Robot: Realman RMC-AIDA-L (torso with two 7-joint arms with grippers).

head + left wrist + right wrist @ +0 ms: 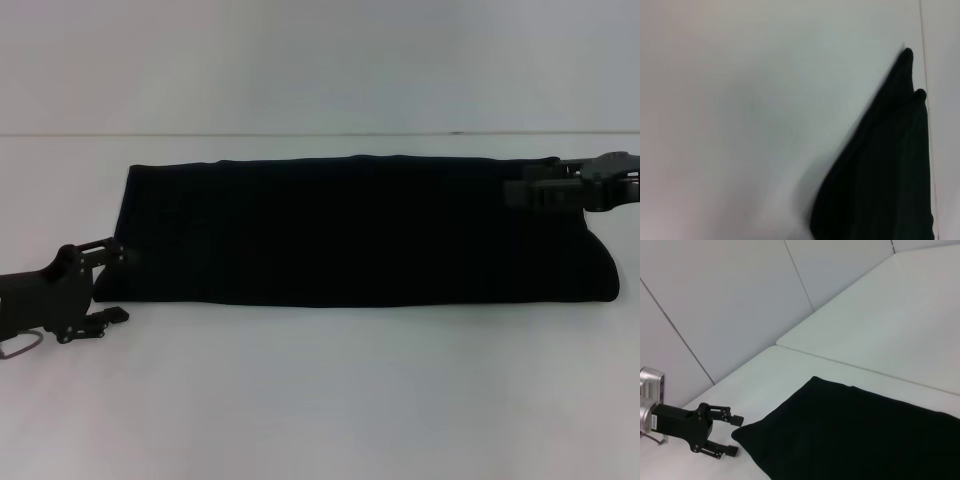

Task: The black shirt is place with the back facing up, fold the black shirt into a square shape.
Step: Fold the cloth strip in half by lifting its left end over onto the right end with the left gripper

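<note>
The black shirt (360, 230) lay across the middle of the head view as a long flat band on the white table (320, 400), already folded lengthwise. Our left gripper (112, 284) sat at the lower left, fingers spread and empty just off the shirt's left end; the right wrist view confirmed the gap (732, 435). Our right gripper (535, 192) hovered over the upper right end, and its fingers were parted. We judged the risk to be an uneven crosswise fold: pinching only the top layer at either end would have let the lower layers slide and skew the square.
</note>
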